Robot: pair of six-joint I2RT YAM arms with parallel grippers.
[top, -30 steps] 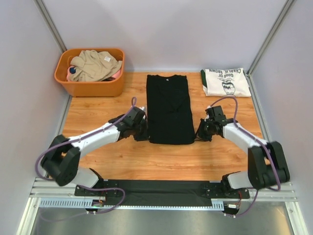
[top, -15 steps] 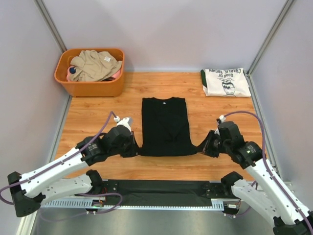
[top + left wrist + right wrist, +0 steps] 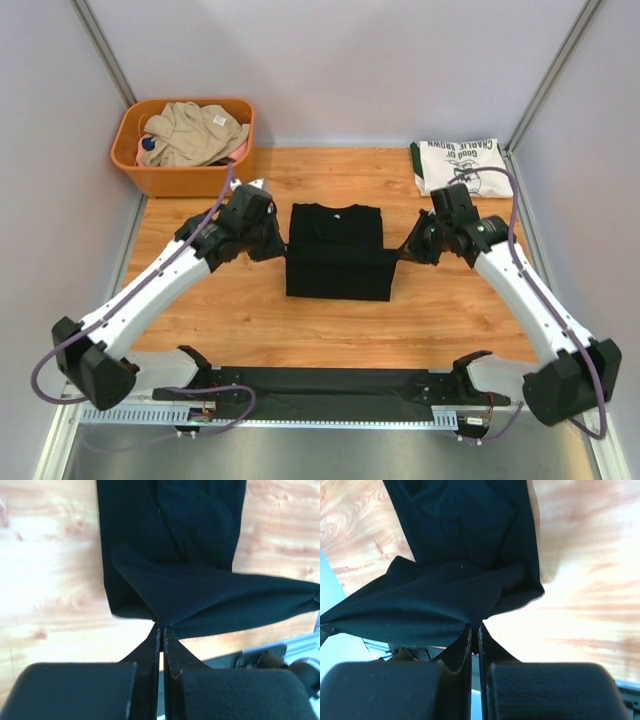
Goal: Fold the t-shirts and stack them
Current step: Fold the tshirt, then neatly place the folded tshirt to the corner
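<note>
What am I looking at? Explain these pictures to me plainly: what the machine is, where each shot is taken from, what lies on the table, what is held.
These are two robot arms bolted at the near edge of a wooden table. The wide picture comes from a fixed camera above and behind them. The two close-ups come from a small camera on each wrist, looking past that arm's own two fingers. On the table lie a black t-shirt, a folded white t-shirt with print at the far right, and an orange basket of crumpled clothes at the far left. The left gripper and the right gripper are each shut on a corner of the black t-shirt. They hold one edge raised and stretched between them above the rest of it.
</note>
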